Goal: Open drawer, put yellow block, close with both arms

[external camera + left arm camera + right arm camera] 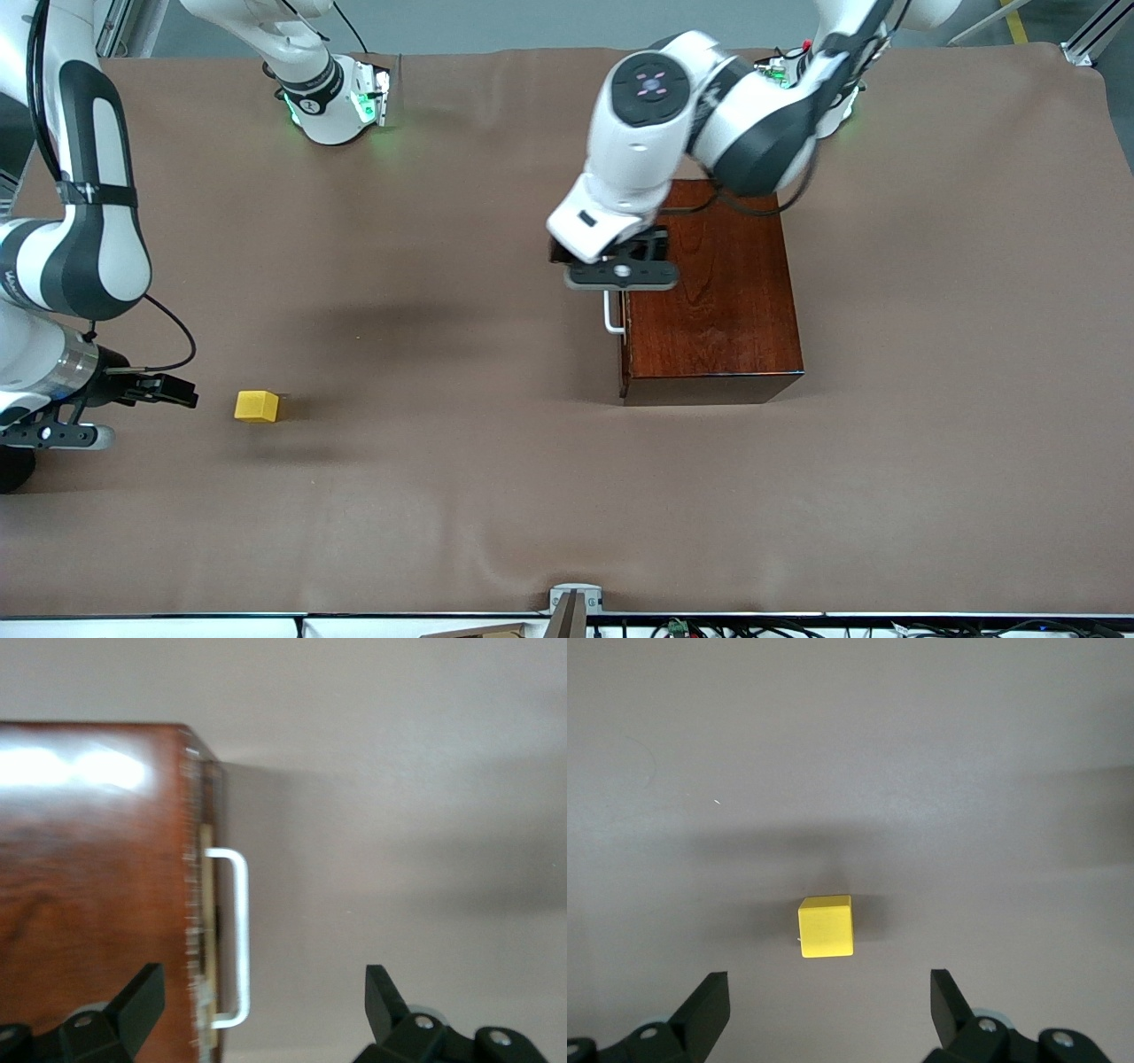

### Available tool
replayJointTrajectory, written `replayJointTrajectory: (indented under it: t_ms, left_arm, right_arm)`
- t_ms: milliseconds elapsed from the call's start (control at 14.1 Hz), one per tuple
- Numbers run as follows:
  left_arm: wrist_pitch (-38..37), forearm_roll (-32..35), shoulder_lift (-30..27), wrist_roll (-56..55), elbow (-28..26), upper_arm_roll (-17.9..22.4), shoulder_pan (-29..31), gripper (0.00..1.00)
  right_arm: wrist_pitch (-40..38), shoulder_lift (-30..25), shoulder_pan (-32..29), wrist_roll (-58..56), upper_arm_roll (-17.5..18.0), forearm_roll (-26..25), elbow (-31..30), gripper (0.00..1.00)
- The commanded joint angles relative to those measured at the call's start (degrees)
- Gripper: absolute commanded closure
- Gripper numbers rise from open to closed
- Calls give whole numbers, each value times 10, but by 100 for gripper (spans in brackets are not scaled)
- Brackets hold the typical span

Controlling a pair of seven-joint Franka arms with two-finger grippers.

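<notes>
Left gripper (261, 1010), fingers apart, hangs over the white U-shaped bar handle (232, 937) of the closed drawer (209, 930) in the dark reddish-brown glossy wooden box (713, 292). Right gripper (828, 1010), fingers apart, hangs beside the small yellow cube block (256, 407).

Even, bright overhead light; soft shadows on the brown table (496, 496); white glare on the glossy wooden box (89, 859); left wrist view slightly blurred
</notes>
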Motion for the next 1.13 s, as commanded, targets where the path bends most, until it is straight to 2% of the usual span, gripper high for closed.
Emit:
replayJointTrajectory:
  t_ms: [0, 212, 424, 778, 1061]
  left_arm:
    - [10, 15, 62, -11, 41, 7, -28, 0]
    - [10, 55, 94, -11, 44, 25, -62, 0]
    - [9, 85, 123, -11, 44, 60, -104, 0]
    - [-6, 87, 139, -9, 41, 63, -110, 0]
    - [-42, 95, 138, -7, 41, 63, -110, 0]
  right_arm:
    - [54, 27, 5, -6, 2, -10, 10, 0]
    - [112, 44, 4, -91, 2, -8, 11, 0]
    - [124, 43, 0, -113, 2, -8, 15, 0]
    - [186, 51, -9, -112, 2, -10, 17, 0]
    - [177, 54, -7, -78, 2, -3, -11, 0]
